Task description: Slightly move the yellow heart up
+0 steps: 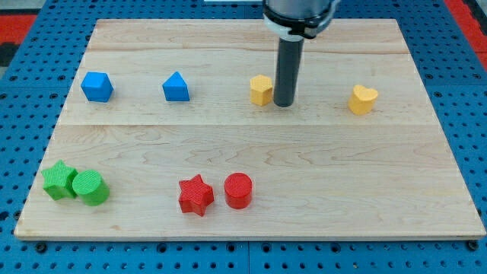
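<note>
Eight coloured blocks lie on the wooden desk [251, 144], which sits on a blue perforated base [23, 91]. No gripper is fitted: the arm ends in a straight dark rod, and my tip [284, 104] rests on the board in the upper middle, just to the view's right of a yellow block [261, 90] whose shape I cannot make out with certainty. Whether tip and block touch cannot be told; they are at least very close.

The yellow heart [363, 99] stands well apart from the tip, toward the view's right, in the same upper row and clear of every other block.

Further along that row to the view's left are a blue pentagon-like block [176, 87] and a blue block [97, 87] of angular outline.

Along the view's bottom, a green star [58, 180] touches a green cylinder [90, 187] at the left. Near the middle, a red star [195, 195] lies just beside a red cylinder [238, 190], with a narrow gap between them.
</note>
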